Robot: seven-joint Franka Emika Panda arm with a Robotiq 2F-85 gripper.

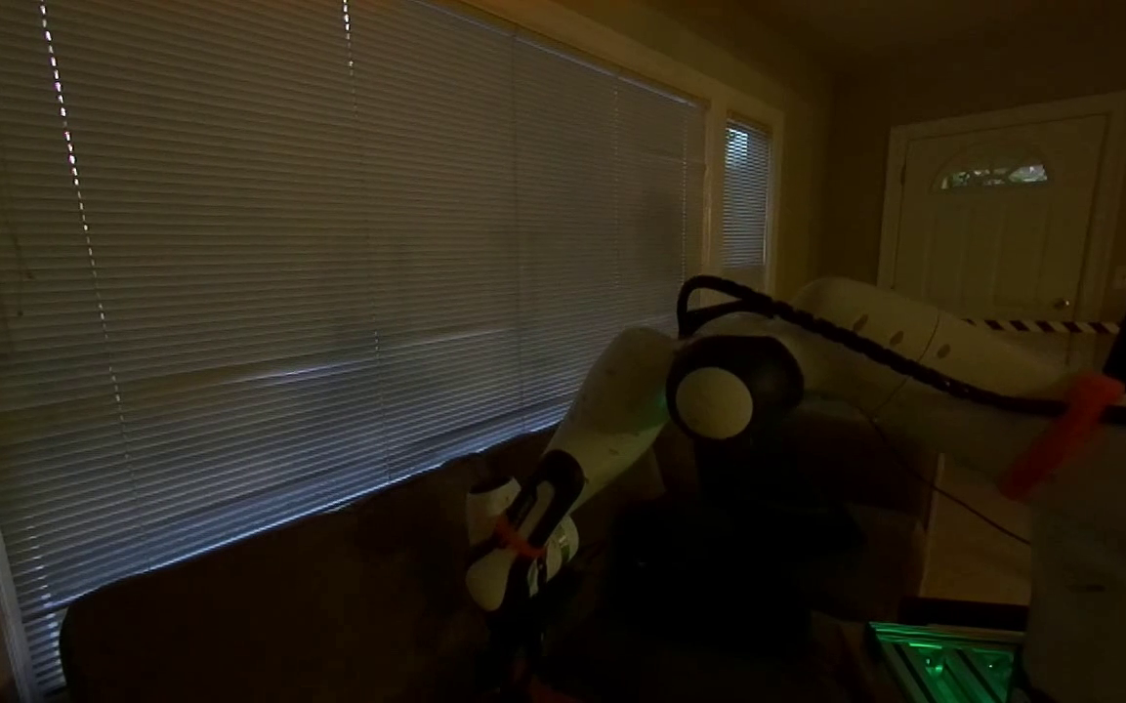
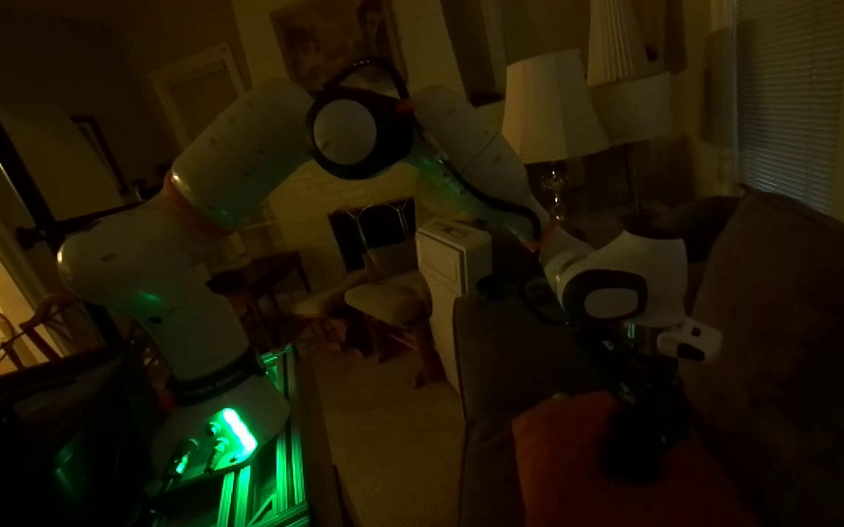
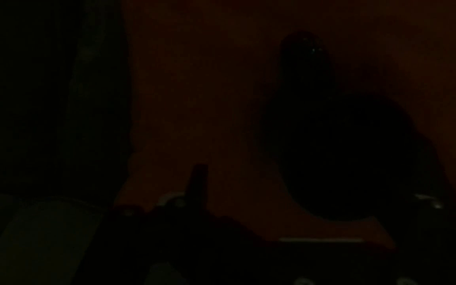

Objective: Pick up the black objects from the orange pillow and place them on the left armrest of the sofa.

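Below my gripper [image 3: 311,180], the orange pillow [image 3: 196,99] fills much of the very dark wrist view. A large rounded black object [image 3: 346,154] lies on it, with a knob-like dark part [image 3: 305,59] at its upper end; whether these are separate pieces I cannot tell. My jaws stand wide apart. Pillow shows between the left finger [image 3: 199,182] and the black object, while the right finger merges with the dark shape. In an exterior view the pillow [image 2: 561,454] rests on the brown sofa [image 2: 795,315]. Which part is the left armrest is unclear in the gloom.
The sofa back [image 1: 279,596] runs along the window blinds [image 1: 328,293], close beside my wrist. In an exterior view a white box-shaped unit [image 2: 451,256], lamps [image 2: 553,106] and chairs [image 2: 389,300] stand beyond the sofa. My base sits on a green-lit metal frame [image 2: 286,439].
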